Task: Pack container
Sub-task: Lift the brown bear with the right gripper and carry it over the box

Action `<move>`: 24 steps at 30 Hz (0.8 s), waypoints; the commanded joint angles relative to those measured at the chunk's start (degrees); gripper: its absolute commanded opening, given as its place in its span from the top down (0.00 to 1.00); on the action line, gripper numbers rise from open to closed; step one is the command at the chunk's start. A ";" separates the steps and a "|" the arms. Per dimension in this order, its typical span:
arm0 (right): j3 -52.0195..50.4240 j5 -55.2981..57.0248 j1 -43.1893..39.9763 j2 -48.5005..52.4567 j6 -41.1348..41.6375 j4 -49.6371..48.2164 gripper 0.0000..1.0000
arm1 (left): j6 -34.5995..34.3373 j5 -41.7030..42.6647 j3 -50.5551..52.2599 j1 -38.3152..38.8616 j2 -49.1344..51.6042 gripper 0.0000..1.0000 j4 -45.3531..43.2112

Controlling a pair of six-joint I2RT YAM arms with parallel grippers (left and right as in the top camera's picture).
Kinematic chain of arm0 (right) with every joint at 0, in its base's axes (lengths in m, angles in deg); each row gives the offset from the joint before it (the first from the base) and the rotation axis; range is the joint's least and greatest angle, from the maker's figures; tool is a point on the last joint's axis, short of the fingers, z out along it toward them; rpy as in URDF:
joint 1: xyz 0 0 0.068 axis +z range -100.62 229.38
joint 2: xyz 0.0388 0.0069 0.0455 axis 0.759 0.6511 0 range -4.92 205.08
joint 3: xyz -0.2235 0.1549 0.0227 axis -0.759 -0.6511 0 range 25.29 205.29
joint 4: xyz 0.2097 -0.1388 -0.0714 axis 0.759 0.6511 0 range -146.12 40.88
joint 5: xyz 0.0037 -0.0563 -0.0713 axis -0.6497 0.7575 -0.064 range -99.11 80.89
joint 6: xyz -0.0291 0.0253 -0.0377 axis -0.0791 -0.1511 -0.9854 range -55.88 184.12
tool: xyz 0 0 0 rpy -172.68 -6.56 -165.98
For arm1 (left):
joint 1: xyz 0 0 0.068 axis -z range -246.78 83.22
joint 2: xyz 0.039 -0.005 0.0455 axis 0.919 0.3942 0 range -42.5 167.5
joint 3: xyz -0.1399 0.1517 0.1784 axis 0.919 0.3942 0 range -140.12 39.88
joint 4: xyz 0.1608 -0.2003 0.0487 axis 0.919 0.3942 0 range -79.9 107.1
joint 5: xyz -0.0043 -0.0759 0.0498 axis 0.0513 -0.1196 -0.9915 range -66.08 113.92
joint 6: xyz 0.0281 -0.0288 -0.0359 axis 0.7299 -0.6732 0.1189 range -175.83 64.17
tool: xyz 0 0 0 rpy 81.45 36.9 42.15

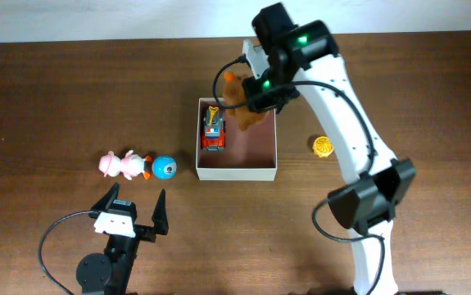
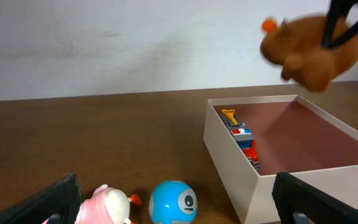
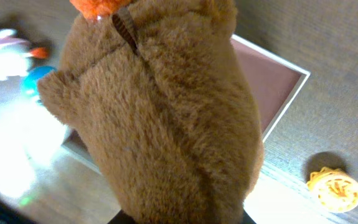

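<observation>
on the left of the tabletop a pink toy (image 1: 116, 165) and a blue ball (image 1: 164, 167) lie side by side, not yet packed. my left gripper (image 1: 135, 197) hangs near them, spread wide and holding nothing. the container (image 1: 237, 174) sits mid-tabletop with a toy truck (image 1: 213, 129) inside, along its left wall. my right gripper (image 2: 343, 28) is clenched on a brown plush toy (image 1: 239, 111), held in the air over the container's far side, not yet down in it. right of the container, a small yellow toy (image 1: 323, 147) lies on the tabletop. i judge one thing packed, one in hand, three left.
</observation>
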 commanded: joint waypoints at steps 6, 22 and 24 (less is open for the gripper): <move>0.28 2.36 0.55 5.73 7.61 -0.11 0.81 | 0.66 -0.22 0.33 0.26 -0.50 0.00 0.20; 0.28 6.05 2.71 5.81 15.67 6.93 0.81 | 0.66 -0.22 0.33 0.26 -0.50 0.00 0.20; 0.28 6.34 2.71 5.81 16.31 8.15 0.81 | 0.66 -0.22 0.33 0.26 -0.50 0.00 0.20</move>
